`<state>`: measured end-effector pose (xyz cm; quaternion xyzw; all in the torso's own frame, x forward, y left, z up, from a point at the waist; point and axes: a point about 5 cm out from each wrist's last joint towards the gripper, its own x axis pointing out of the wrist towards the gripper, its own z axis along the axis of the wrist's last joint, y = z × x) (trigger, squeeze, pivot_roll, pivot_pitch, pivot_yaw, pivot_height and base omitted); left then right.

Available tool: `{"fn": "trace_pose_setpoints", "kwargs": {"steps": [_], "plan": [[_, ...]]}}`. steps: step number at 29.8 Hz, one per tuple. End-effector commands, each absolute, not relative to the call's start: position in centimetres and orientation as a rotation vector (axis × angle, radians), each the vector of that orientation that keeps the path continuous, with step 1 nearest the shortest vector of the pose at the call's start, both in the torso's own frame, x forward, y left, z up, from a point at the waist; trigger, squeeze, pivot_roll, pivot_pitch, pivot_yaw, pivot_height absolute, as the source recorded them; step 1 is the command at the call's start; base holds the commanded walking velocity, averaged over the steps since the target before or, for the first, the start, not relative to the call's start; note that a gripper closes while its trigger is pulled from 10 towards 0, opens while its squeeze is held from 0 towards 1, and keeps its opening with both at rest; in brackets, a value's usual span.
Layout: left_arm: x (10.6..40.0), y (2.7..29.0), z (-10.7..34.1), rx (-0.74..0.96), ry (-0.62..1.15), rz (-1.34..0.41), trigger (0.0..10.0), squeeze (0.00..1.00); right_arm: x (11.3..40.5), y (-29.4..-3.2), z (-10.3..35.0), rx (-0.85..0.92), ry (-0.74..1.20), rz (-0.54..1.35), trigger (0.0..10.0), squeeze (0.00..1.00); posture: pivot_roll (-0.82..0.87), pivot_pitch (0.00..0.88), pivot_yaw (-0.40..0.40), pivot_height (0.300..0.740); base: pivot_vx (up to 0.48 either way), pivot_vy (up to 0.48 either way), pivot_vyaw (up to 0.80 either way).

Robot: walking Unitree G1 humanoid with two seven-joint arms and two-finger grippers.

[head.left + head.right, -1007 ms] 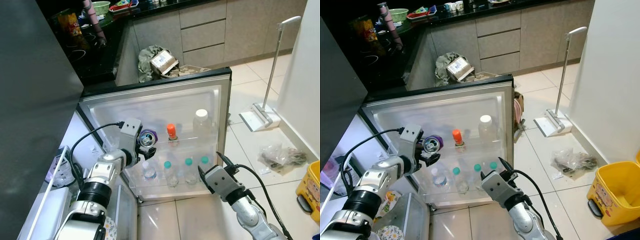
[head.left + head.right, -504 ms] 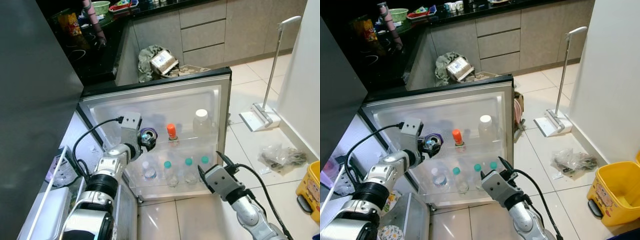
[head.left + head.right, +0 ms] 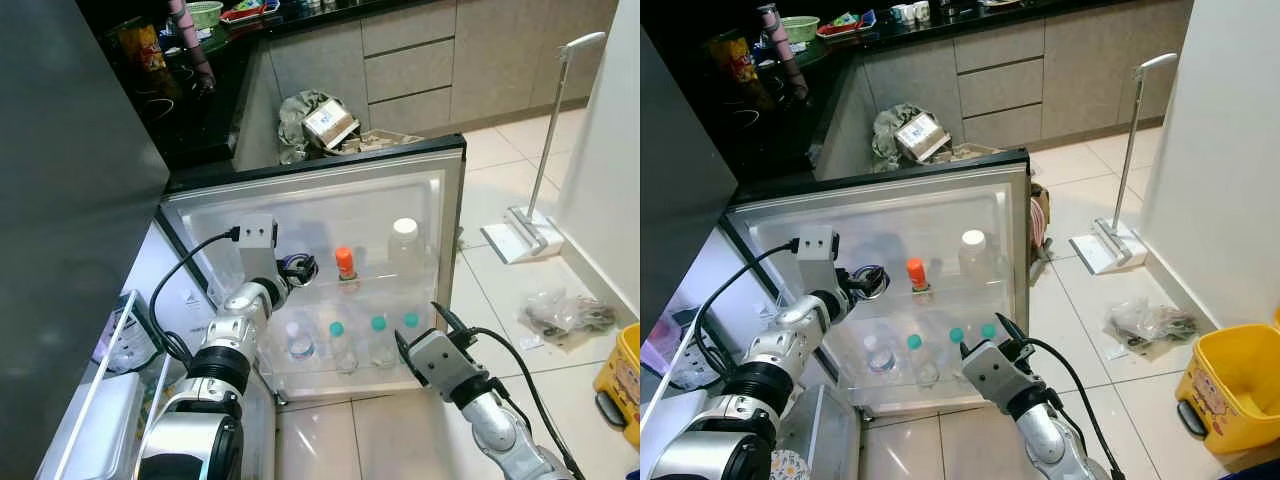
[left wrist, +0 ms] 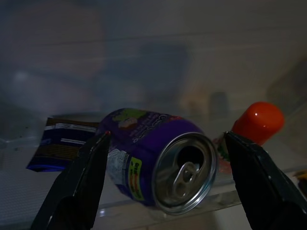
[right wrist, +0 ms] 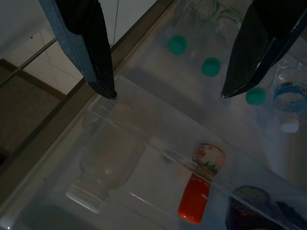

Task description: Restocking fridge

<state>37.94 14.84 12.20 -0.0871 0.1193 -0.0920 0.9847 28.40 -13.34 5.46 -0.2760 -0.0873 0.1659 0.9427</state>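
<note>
A purple drink can [image 4: 153,158] lies on its side in the upper shelf of the open fridge door [image 3: 455,200], just left of an orange-capped bottle [image 3: 343,263]. My left gripper [image 3: 297,266] is open around the can: one finger [image 4: 79,187] touches its side, the other finger [image 4: 259,182] stands a small gap off. A large white-capped bottle [image 3: 403,240] stands further right on that shelf. Several small water bottles [image 3: 377,335] with teal caps fill the lower door shelf. My right gripper [image 3: 418,328] hangs open and holds nothing in front of that lower shelf.
The dark fridge body [image 3: 70,180] rises at the left, with a white drawer [image 3: 100,420] below. A stuffed rubbish bag [image 3: 315,125] sits behind the door. A dustpan and broom [image 3: 520,235], a plastic bag [image 3: 560,312] and a yellow bin [image 3: 622,375] stand on the tiles at the right.
My left gripper carried the can forward and set it into the upper door shelf beside the orange-capped bottle, then eased its fingers apart. The right arm has stayed put.
</note>
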Motion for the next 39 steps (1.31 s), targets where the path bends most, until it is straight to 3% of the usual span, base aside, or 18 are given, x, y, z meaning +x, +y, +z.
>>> {"fn": "trace_pose_setpoints", "kwargs": {"steps": [1, 11, 18, 21, 26, 35, 36, 39], "plan": [[38.0, 14.7, 12.1, -0.209, 0.225, -0.159, 10.0, 0.0, 28.3, -12.8, 5.4, -0.558, -0.183, 0.356, 10.0, 0.0, -0.14, 0.041, 0.155, 0.74, 0.0, 0.0, 0.0], [38.8, 14.0, 14.4, -0.083, 0.119, -0.209, 10.0, 0.0, 28.3, -12.9, 5.4, -0.561, -0.183, 0.353, 10.0, 0.0, -0.14, 0.045, 0.159, 0.74, 0.0, 0.0, 0.0], [38.1, 16.7, 16.8, 0.075, 0.048, -0.374, 10.0, 0.0, 28.1, -12.9, 5.2, -0.56, -0.179, 0.35, 10.0, 0.0, -0.13, 0.046, 0.164, 0.74, 0.0, 0.0, 0.0], [36.6, 19.0, 16.6, 0.181, 0.1, -0.481, 10.0, 0.0, 28.0, -13.0, 5.0, -0.56, -0.172, 0.35, 10.0, 0.0, -0.12, 0.045, 0.164, 0.74, 0.0, 0.0, 0.0], [35.6, 20.7, 13.0, 0.343, 0.299, -0.442, 10.0, 0.0, 28.2, -12.7, 5.1, -0.557, -0.172, 0.355, 10.0, 0.0, -0.11, 0.044, 0.159, 0.74, 0.0, 0.0, 0.0], [35.0, 19.6, 10.1, 0.308, 0.417, -0.428, 10.0, 0.0, 28.2, -12.7, 5.1, -0.558, -0.174, 0.36, 10.0, 0.0, -0.11, 0.051, 0.15, 0.74, 0.0, 0.0, 0.0], [35.1, 19.0, 9.4, 0.285, 0.429, -0.412, 8.5, 0.0, 28.1, -12.8, 5.1, -0.559, -0.173, 0.362, 10.0, 0.0, -0.12, 0.054, 0.144, 0.74, 0.0, 0.0, 0.0], [35.2, 18.5, 8.9, 0.266, 0.432, -0.376, 8.3, 0.0, 28.1, -12.8, 5.1, -0.561, -0.173, 0.364, 10.0, 0.0, -0.12, 0.054, 0.144, 0.74, 0.0, 0.0, 0.0]]}}
